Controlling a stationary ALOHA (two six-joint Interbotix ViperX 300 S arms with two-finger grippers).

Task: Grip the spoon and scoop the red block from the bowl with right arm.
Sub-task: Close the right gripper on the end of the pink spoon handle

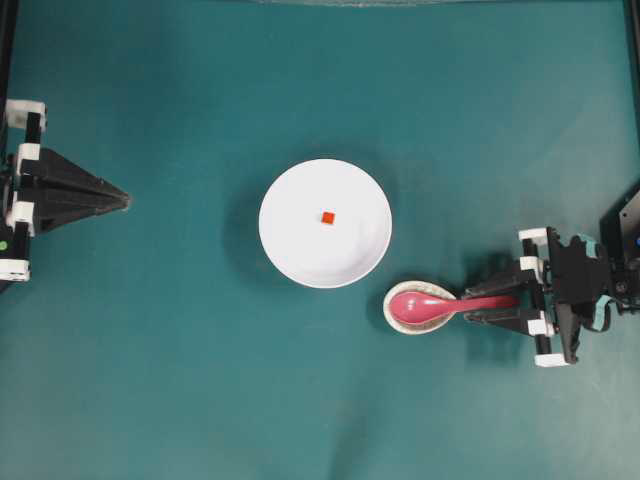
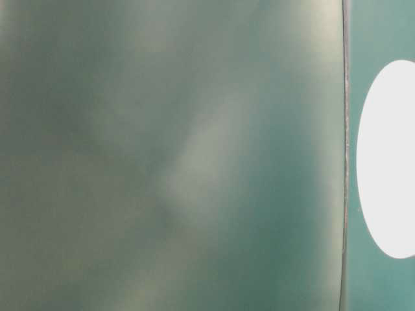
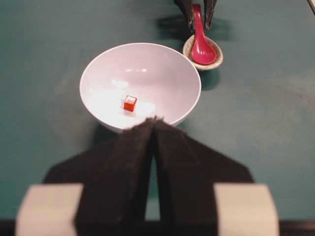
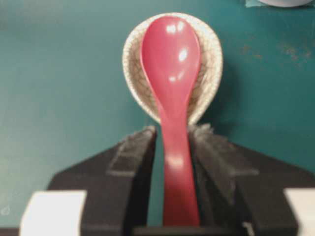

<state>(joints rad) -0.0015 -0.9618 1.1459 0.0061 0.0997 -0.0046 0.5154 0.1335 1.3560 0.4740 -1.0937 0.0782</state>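
Closest to my right wrist camera is the right gripper (image 4: pixel 170 147), its two padded fingers (image 4: pixel 133 157) straddling the spoon (image 4: pixel 172 98) handle. The right finger looks pressed to the handle; on the left I see a thin sliver of cloth between pad and handle, so the jaws are narrowed around it, but I cannot tell whether the grip is firm yet. The spoon's scoop lies in the speckled rest (image 4: pixel 209 64), handle pointing back between the fingers.

I take the bowl (image 1: pixel 290 250) as my landmark. From overhead, the red block (image 1: pixel 327 217) sits inside it, about at its middle. The rest (image 1: pixel 395 318) lies just beside the bowl's lower right rim, close but apart from it, with the spoon (image 1: pixel 425 305) in it and the handle running away from the bowl toward the right gripper (image 1: pixel 480 303).

The left gripper (image 1: pixel 125 200) is well apart from the bowl on the opposite side, pointing at it. In its wrist view its fingers (image 3: pixel 128 162) meet at the tips with nothing between them, bowl (image 3: pixel 98 64) and block (image 3: pixel 130 103) straight ahead.

The table-level view is a blur, with only a white oval (image 2: pixel 389 162) at its right edge.
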